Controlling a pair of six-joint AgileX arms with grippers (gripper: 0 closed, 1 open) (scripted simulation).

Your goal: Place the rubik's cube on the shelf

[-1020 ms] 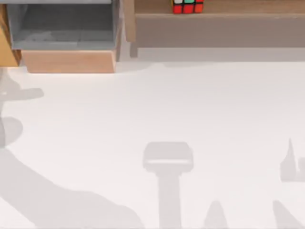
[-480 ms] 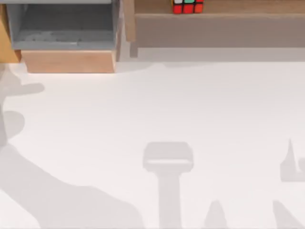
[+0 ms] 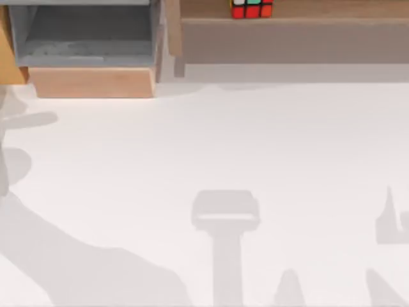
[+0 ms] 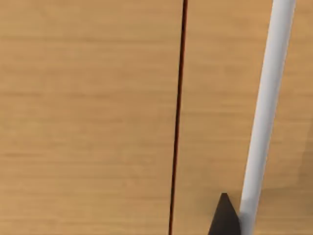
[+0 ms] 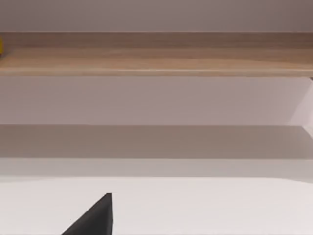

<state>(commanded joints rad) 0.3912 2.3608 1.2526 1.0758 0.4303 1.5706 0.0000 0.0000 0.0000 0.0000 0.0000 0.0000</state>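
The rubik's cube, with red, green and white stickers, sits on the shelf at the back edge of the top view, right of centre. The shelf's grey-brown front panel runs below it. In the right wrist view the shelf stretches across as a light wooden ledge, and a dark part of my right gripper shows low over the white table. In the left wrist view a dark tip of my left gripper sits close to a light wooden surface.
A wooden box with a grey interior stands at the back left, beside the shelf. The white table spreads in front, crossed by arm shadows at the left and along the front edge. A white bar runs through the left wrist view.
The arm shadow at the table's left edge has shifted slightly. The cube and the shelf have not moved.
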